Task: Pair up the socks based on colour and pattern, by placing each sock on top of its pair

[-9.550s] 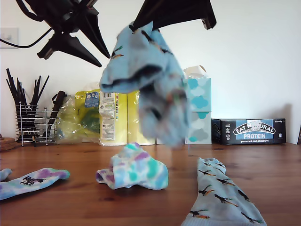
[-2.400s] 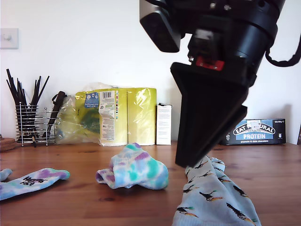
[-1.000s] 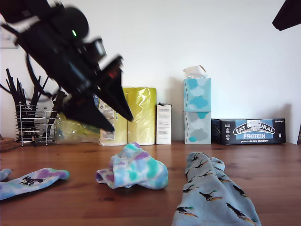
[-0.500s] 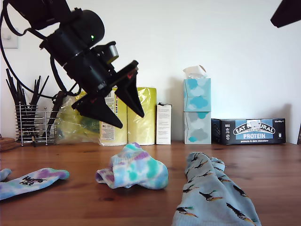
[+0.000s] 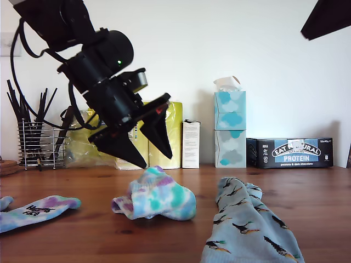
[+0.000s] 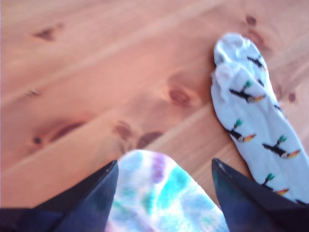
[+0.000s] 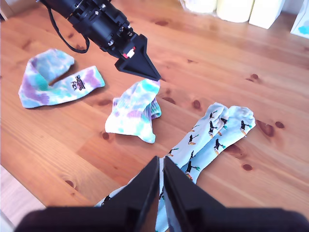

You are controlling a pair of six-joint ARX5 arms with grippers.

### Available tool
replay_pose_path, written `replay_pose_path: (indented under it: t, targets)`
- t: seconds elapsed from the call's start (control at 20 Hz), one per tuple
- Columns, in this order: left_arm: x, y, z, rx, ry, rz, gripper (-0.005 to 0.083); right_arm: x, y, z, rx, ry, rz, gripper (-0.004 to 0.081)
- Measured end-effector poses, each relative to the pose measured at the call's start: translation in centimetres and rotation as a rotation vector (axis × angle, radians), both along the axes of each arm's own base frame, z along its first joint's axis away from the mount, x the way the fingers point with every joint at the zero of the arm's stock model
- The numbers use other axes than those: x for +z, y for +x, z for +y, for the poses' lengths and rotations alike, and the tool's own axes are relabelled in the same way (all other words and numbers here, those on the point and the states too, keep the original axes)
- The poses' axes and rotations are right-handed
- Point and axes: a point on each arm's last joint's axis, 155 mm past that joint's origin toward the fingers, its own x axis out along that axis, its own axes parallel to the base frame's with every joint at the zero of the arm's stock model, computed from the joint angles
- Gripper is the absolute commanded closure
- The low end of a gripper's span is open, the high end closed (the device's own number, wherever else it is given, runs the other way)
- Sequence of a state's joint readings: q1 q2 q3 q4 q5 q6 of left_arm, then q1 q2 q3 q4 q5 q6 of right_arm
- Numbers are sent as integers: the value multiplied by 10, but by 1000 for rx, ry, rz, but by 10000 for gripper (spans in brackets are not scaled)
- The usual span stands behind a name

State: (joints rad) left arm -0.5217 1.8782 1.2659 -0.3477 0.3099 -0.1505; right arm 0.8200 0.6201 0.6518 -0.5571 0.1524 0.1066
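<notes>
Nearest the exterior camera, at the exterior view's lower right, the two light blue bird socks [image 5: 251,227] lie stacked on the wooden table [image 5: 307,203]. Only the second wrist view shows that there are two, toes side by side [image 7: 212,137]. That view also shows the whole curl of the flat tie-dye sock [image 7: 55,79] with black lettering, which the exterior view cuts off at its lower left edge [image 5: 34,211].

Between these, near the table's middle, sits the bunched tie-dye sock [image 5: 155,194], apart from both the bird socks and the flat tie-dye sock. The first wrist view looks down on it between two dark fingers [image 6: 248,200], with the bird socks' toes [image 6: 256,111] beyond.

My first gripper [image 5: 147,147] hangs just above the bunched sock with its jaws spread wide, holding nothing and not touching the fabric. Its arm crosses in front of the yellow paper-towel packs [image 5: 167,131] at the back.

My second gripper [image 7: 161,191] shows in its own view with its fingers pressed together and nothing between them, high above the bird socks. In the exterior view only a dark corner [image 5: 328,16] shows at the upper right.

Along the wall behind stand a wire rack of black utensils [image 5: 34,139], a small white carton [image 5: 191,143], stacked tissue boxes [image 5: 229,129] and a protein bar box [image 5: 289,152].
</notes>
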Motion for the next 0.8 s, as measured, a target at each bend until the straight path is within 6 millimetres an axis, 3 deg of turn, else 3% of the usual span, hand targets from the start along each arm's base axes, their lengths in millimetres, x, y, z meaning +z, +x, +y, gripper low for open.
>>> replay_pose_path:
  t: [0.15,0.2,0.35,0.7,0.8]
  targets:
    - [-22,-4,5,11,55,39,250,4,0,3,13,20,-9,783]
    - [-25,-3,8,19,69,39,324,5,0,3,13,23,-11,783]
    - [-25,0,12,35,89,26,773,5,-1,4,17,24,-10,783]
    - [-20,-1,5,14,55,33,797,5,-1,4,19,25,-9,783]
    - [-9,3,1,10,46,30,797,6,-1,5,19,29,-13,783]
